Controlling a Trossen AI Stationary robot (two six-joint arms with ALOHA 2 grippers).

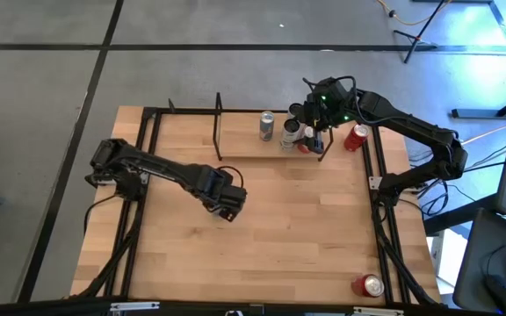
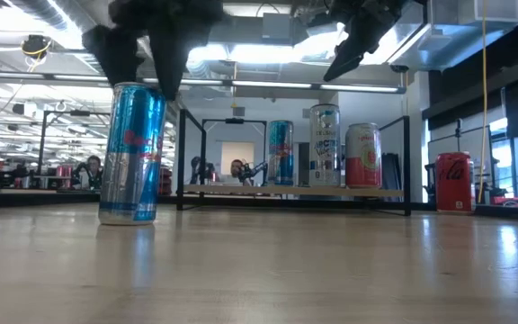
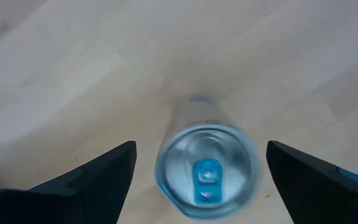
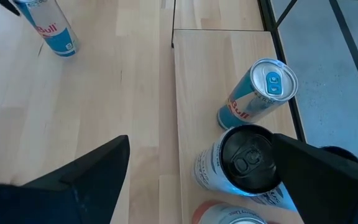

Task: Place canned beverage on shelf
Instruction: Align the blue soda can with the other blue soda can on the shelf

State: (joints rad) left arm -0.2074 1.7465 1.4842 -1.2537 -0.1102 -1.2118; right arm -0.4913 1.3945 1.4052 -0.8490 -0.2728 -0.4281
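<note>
While the left end effector [image 3: 197,168] hangs open directly above the upright blue can [image 2: 132,153] at centre-left of the tabletop [image 1: 306,237], we see a risk: a skewed descent could clip its rim and topple it. Our right end effector [image 4: 201,168], also open and empty, hovers over four cans already on the shelf [image 1: 240,147] and could knock them.

Blue-silver can [image 2: 133,153] upright mid-table; shelf [image 2: 295,191] holds four upright cans.
</note>
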